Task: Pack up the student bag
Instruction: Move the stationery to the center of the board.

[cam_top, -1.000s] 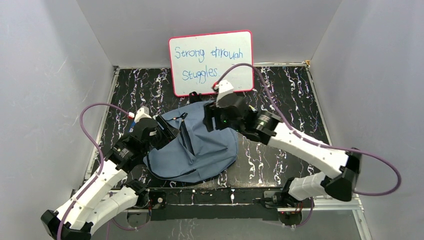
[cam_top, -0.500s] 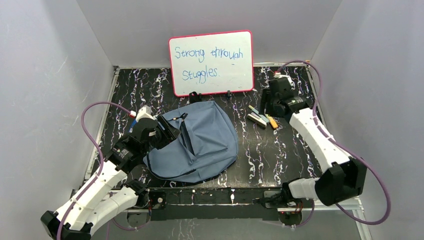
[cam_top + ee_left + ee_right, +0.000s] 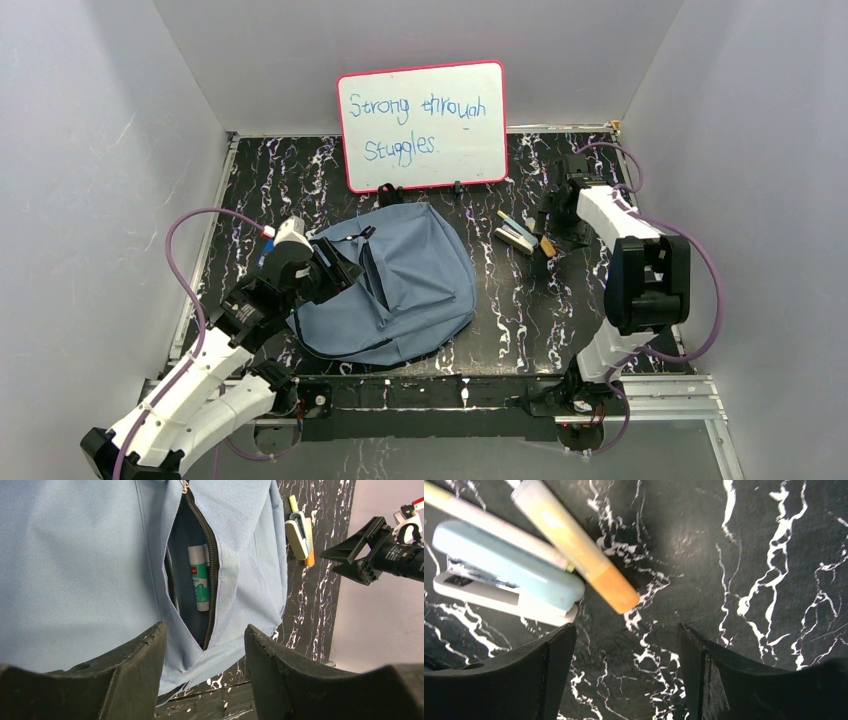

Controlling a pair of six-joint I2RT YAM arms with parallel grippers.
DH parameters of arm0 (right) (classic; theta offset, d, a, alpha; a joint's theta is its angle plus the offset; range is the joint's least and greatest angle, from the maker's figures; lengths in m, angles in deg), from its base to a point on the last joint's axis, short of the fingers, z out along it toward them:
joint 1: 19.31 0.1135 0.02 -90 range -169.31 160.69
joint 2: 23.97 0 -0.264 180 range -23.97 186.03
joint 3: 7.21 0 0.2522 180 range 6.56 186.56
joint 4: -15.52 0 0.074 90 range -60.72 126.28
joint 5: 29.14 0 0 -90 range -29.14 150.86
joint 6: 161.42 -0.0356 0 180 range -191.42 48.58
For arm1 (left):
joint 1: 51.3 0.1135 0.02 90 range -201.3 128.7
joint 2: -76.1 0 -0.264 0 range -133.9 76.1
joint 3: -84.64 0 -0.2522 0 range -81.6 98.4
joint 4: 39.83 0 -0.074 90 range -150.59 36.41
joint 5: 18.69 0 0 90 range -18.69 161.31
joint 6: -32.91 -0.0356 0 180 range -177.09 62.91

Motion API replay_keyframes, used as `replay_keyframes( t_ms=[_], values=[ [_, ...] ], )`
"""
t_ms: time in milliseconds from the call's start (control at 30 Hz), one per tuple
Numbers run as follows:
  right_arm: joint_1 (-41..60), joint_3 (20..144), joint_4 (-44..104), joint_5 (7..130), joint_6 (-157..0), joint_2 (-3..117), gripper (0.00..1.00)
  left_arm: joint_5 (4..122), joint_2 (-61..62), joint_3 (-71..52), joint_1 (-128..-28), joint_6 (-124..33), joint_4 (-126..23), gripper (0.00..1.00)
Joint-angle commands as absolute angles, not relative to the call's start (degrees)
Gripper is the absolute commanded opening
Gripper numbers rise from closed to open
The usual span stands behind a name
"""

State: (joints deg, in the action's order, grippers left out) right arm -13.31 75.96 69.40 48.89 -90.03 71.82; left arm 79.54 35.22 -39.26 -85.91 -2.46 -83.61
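The grey-blue student bag [image 3: 405, 290] lies flat in the middle of the table, its front pocket zipper open. A white and green tube [image 3: 198, 577] lies inside that pocket. My left gripper [image 3: 335, 272] hovers over the bag's left edge. Its jaws [image 3: 204, 627] stand open with bag fabric below them. To the right of the bag lie a pale blue stapler [image 3: 509, 582], a yellow highlighter with an orange cap [image 3: 574, 545] and a thin pen [image 3: 484, 525]. My right gripper [image 3: 625, 630] is open, low over the table just short of the orange cap.
A pink-framed whiteboard [image 3: 422, 125] with blue writing leans against the back wall behind the bag. White walls close in the black marbled table [image 3: 520, 320] on three sides. The right arm's elbow [image 3: 648, 280] stands folded high at the right.
My right arm has swung from over the bag's top to the right side of the table and come down by the stapler and highlighter, jaws widening. The left arm has barely moved.
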Motion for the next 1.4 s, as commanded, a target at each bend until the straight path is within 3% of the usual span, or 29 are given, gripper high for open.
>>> replay_keyframes(
  t_ms=[0, 433, 1367],
  values=[
    [-15.3, 79.9, 65.5, 50.3, -87.2, 73.5, 0.82, 79.2, 36.6, -40.1, -86.1, -2.3, -83.4, 0.56],
    [-15.2, 87.5, 65.4, 52.6, -85.7, 82.5, 0.82, 78.1, 37.3, -41.1, -86.1, -0.8, -83.3, 0.56],
    [-14.8, 84.0, 67.0, 58.6, -83.3, 84.5, 0.81, 77.9, 38.9, -44.8, -86.1, 2.7, -83.1, 0.56]
  ],
)
